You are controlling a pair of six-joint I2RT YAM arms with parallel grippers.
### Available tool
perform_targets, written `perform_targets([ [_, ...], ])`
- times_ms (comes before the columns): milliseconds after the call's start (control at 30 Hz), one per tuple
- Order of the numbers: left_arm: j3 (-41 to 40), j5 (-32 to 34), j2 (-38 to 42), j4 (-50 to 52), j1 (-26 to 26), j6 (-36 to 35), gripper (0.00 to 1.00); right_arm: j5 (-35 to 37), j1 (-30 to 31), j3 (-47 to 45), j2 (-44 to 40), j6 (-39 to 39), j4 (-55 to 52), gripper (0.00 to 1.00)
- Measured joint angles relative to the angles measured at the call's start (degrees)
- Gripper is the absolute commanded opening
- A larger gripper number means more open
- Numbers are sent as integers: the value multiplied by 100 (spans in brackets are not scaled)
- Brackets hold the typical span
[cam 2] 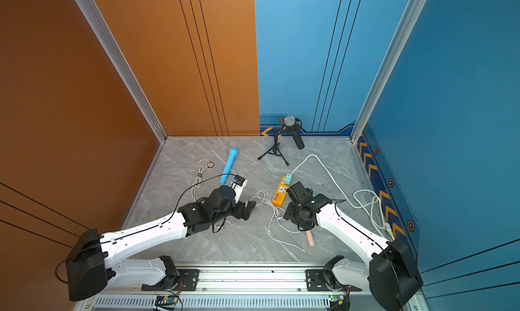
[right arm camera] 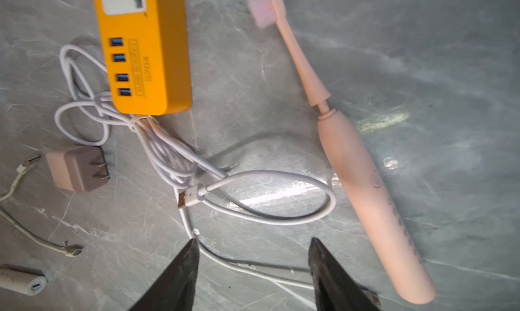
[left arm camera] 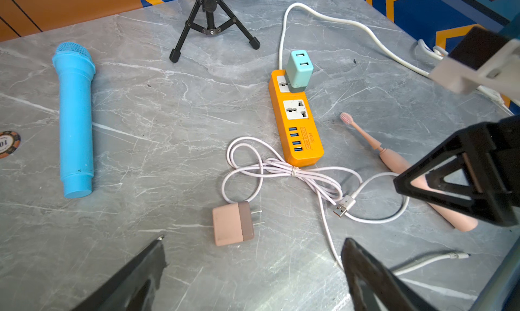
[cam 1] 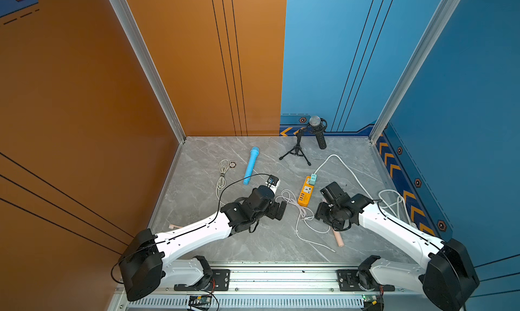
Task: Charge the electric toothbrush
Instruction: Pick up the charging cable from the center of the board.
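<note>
Electric toothbrush (right arm camera: 363,177), pink: lying flat on grey marble table (right arm camera: 436,70), near orange power strip (right arm camera: 149,56); white USB cable (right arm camera: 270,216) looped alongside. Right gripper (right arm camera: 253,240): fingers parted, holding nothing, above cable. Left gripper (left arm camera: 254,237): fingers spread wide, holding nothing.

Pale pink toothbrush (right arm camera: 365,183), orange power strip (left arm camera: 302,154), mint charger (left arm camera: 299,70), sky-blue microphone (left arm camera: 76,112), grey white-veined marble surface (left arm camera: 168,98).
</note>
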State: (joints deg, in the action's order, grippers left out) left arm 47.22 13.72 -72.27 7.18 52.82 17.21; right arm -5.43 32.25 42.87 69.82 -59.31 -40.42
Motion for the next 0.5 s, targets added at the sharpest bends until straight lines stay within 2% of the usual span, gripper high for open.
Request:
perform_targets([
  [267, 37, 153, -50, -2, 136, -111, 99, -254, -44, -428, 96, -918, 1143, 58],
  [500, 37, 260, -50, -7, 138, -153, 99, -254, -81, -492, 601, -1176, 1676, 51],
])
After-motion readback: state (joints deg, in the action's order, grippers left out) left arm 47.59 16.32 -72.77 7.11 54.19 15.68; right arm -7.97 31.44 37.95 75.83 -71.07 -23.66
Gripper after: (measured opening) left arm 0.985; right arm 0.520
